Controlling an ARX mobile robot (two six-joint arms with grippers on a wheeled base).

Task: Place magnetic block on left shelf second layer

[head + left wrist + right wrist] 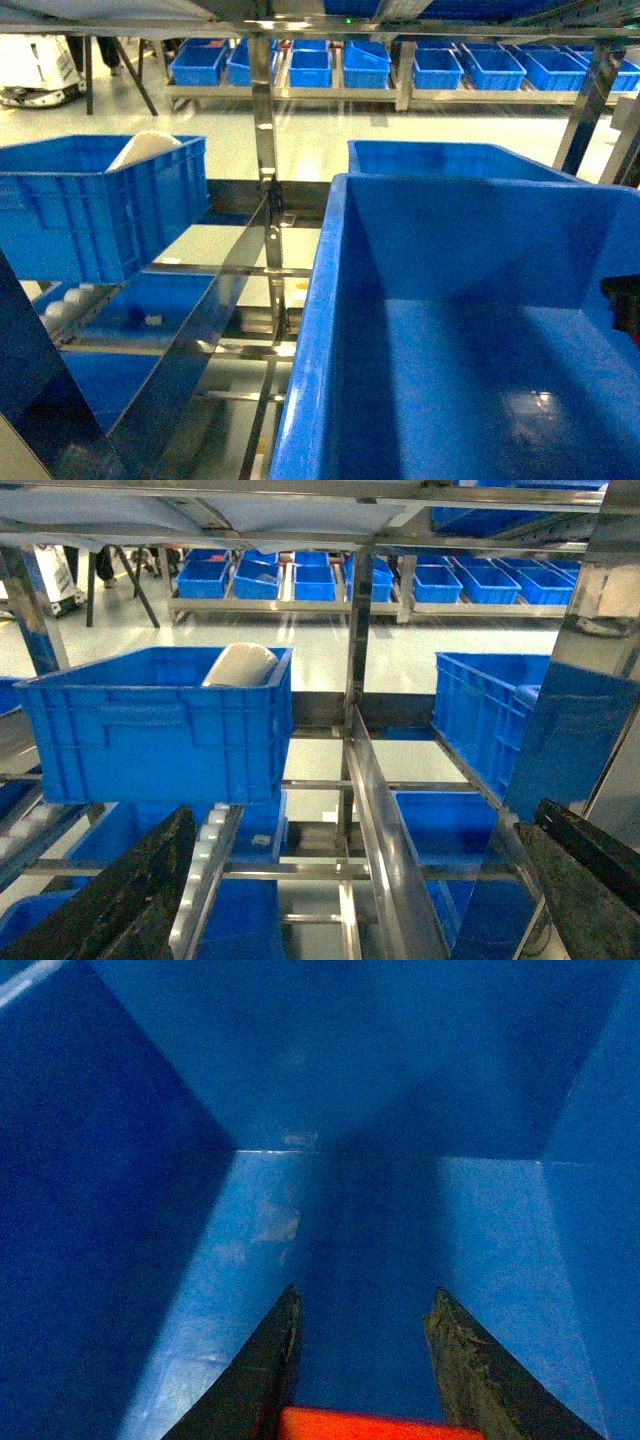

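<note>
The right gripper [365, 1360] has its jaws clamped on the magnetic block [375, 1425], a red slab at six o'clock of its wrist view, held low inside the deep blue crate [330, 330] so it can likely be set on the floor rather than dropped. The left gripper [350, 900] hangs back with jaws wide apart, empty, facing the ribbed crate [150, 730] at ten o'clock, apparently kept clear.
</note>
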